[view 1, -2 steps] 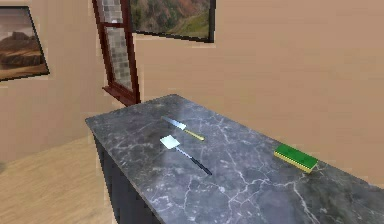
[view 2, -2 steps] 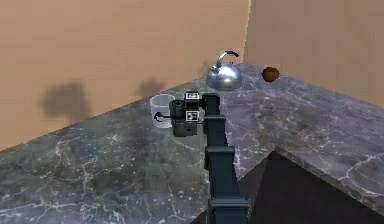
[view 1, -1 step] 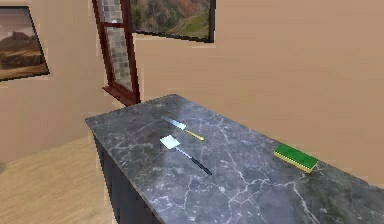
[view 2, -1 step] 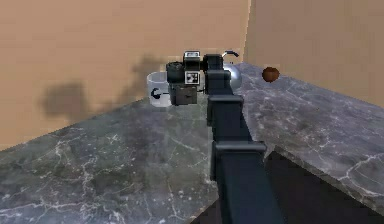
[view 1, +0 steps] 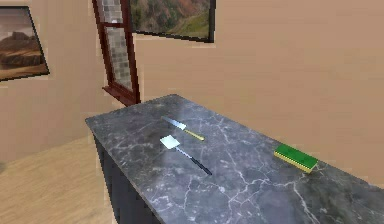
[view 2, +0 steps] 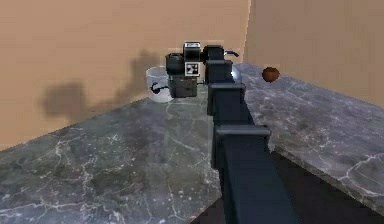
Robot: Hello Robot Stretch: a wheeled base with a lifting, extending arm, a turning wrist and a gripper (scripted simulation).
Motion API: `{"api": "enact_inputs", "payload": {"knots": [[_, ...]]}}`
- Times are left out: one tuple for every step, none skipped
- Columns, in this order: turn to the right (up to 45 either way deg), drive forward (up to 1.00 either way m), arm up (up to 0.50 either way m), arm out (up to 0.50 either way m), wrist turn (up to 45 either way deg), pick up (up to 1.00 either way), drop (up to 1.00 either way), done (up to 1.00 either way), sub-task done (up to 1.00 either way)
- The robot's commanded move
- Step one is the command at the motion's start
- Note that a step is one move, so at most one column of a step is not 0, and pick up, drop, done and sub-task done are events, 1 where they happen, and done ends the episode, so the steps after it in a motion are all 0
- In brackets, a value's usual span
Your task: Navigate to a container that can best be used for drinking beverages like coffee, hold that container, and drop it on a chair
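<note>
Arm (view 2: 235, 140) reaches out across dark marble bench (view 2: 100, 150). Claw (view 2: 160, 86) at arm's far end, near wall. Pale grey cup (view 2: 148, 73) right at claw. Cannot tell if they touch, if claw holds anything, or whether claw is wide or narrow. Small brown round thing (view 2: 270, 74) on bench toward arm side view's right. Forward view: knife (view 1: 186, 128) and spatula (view 1: 180, 146) close together on bench, sponge (view 1: 296, 157) well apart. Window (view 1: 120, 50) beyond.
</note>
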Motion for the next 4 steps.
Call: {"api": "enact_inputs", "payload": {"knots": [[0.0, 0.00, 0.00, 0.00, -45.0, 0.00, 0.00, 0.00, 0.00], [0.0, 0.00, 0.00, 0.00, -45.0, 0.00, 0.00, 0.00, 0.00], [0.0, 0.00, 0.00, 0.00, -27.0, 0.00, 0.00, 0.00, 0.00], [0.0, 0.00, 0.00, -0.32, 0.0, 0.00, 0.00, 0.00, 0.00]]}}
